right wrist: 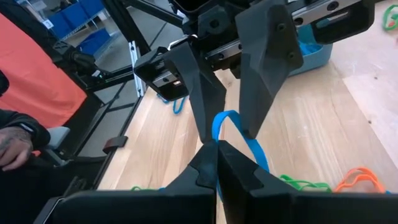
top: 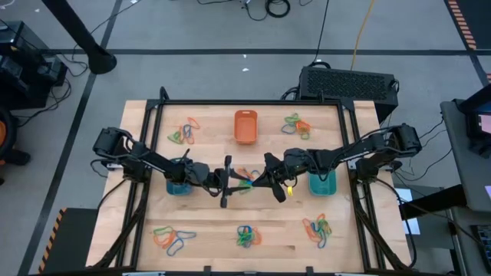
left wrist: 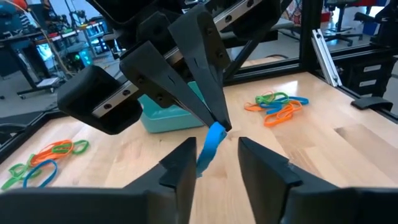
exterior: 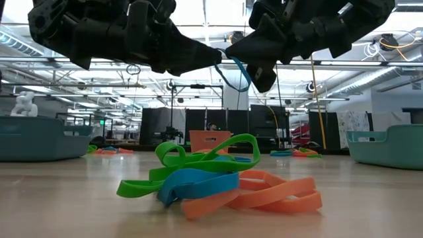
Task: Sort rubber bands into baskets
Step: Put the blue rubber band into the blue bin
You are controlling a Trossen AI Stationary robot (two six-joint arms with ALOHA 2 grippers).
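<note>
Right claw (right wrist: 216,163) pinched together on a blue rubber band (right wrist: 239,138), held in the air over mid-table (top: 207,230). Left claw (left wrist: 214,163) faces it, fingers apart, straddling the hanging loop. Below lies a pile of bands (exterior: 218,182). Blue basket (top: 178,186) left, teal basket (top: 323,183) right, orange basket (top: 245,126) at the far edge.

The pale wooden tabletop (top: 215,230) shows smooth, lightly grained planks. On it lie matt, flat rubber bands (exterior: 218,182) in green, blue and orange — beside them a smooth teal plastic basket (left wrist: 163,115). The dark plastic fingers (left wrist: 202,106) look matt.
</note>
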